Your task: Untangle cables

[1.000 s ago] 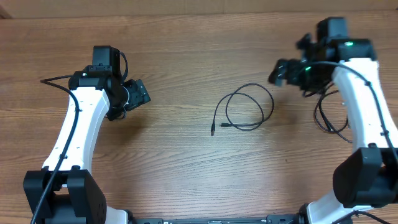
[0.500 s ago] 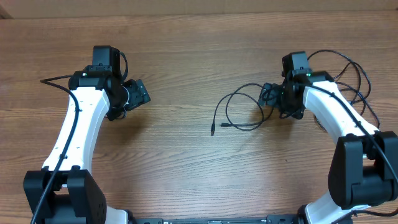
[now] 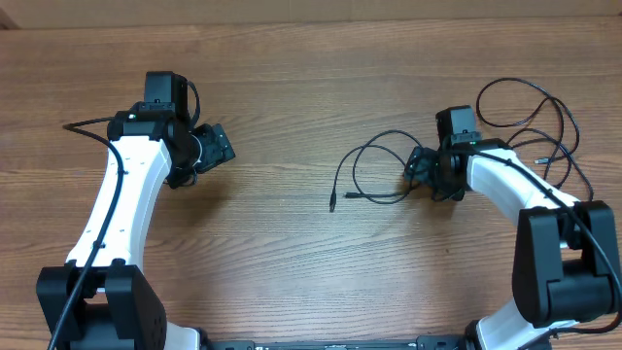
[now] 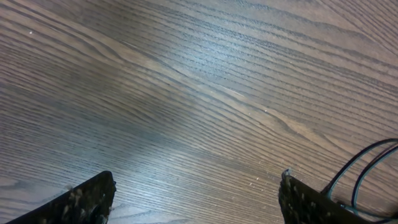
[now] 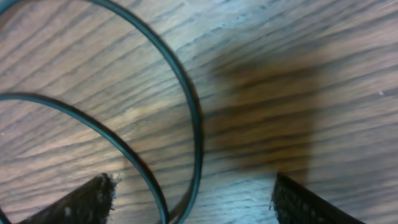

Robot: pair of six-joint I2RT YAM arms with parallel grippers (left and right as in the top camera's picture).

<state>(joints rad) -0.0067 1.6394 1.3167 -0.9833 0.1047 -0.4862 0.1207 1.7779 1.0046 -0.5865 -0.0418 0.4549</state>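
A thin black cable (image 3: 389, 132) lay in a loose double loop on the wooden table (image 3: 292, 68), and everything else is placed here from that loop. Its two plug ends (image 3: 331, 206) trailed off the loop's lower left side. The right gripper (image 3: 420, 167) sat at the loop's right edge, low over the wood, with its fingers (image 5: 81, 200) spread wide. In the right wrist view, two strands of the loop ran down into the gap between those fingers, and neither was pinched. Whether a fingertip touched a strand could not be told. Farther right of the loop, beyond that gripper, a second cable (image 3: 515, 81) sprawled in larger open curves. It passed partly under the right arm (image 3: 505, 180), and a small plug (image 3: 540, 160) showed among its curves. Well to the left of the loop, the left gripper (image 3: 216, 148) hung with its fingers (image 4: 87, 200) apart and only bare wood grain between them. In its wrist view, two black cable strands showed at the lower right corner, just past the right-hand finger.
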